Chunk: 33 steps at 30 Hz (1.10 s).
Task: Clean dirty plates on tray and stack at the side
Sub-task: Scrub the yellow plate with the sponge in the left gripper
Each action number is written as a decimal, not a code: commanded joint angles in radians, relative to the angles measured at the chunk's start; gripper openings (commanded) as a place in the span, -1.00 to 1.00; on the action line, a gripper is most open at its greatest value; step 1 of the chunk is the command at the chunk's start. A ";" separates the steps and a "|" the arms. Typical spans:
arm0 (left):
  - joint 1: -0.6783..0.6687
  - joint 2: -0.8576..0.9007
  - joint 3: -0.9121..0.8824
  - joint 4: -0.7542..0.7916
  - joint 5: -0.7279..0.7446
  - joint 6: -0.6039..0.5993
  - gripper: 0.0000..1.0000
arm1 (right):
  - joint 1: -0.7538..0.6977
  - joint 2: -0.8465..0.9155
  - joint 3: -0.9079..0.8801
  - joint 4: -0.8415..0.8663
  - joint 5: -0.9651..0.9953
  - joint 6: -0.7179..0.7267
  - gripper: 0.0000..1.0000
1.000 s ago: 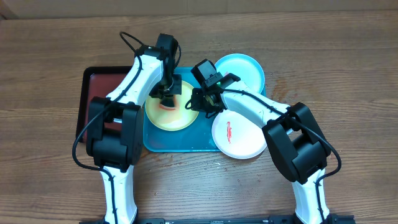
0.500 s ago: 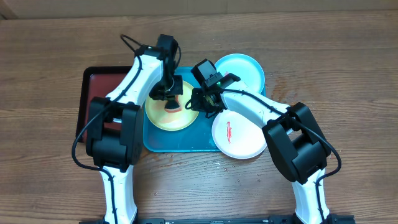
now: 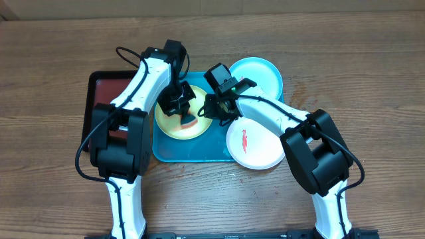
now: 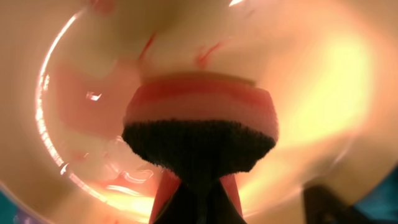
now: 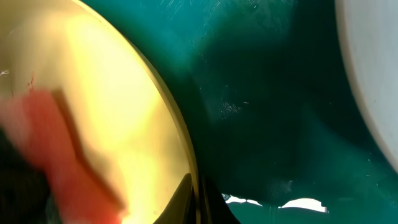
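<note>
Left end effector [image 3: 182, 111], apparently on sponge [image 4: 202, 124]

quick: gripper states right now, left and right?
Left gripper: closed, holding the sponge against the yellow-green plate.
Right gripper: closed on that plate's rim.

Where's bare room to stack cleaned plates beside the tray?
Bare table right of the light blue plate and white plate, and behind the turquoise tray. Crowded: tray's middle, where left claw and right claw work the yellow-green plate; the dark red tray flanks its left.
</note>
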<state>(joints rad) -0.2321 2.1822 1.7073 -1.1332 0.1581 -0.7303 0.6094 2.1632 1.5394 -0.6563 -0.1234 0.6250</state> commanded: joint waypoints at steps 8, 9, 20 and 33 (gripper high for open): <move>0.000 -0.011 0.023 0.130 -0.151 0.194 -0.92 | -0.003 0.026 0.003 -0.008 0.018 -0.004 -0.93; 0.000 -0.011 0.023 0.116 -0.142 0.209 -0.92 | -0.003 0.026 0.003 -0.008 0.018 -0.004 -0.93; -0.002 -0.011 0.023 -0.082 0.017 0.525 -0.92 | -0.003 0.026 0.003 -0.008 0.018 -0.004 -0.93; 0.005 -0.011 0.016 0.082 -0.243 0.577 -0.91 | -0.003 0.026 0.003 -0.015 0.018 -0.004 -0.93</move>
<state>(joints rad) -0.2321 2.1822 1.7088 -1.0321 -0.0212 -0.1833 0.6094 2.1632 1.5394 -0.6575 -0.1238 0.6247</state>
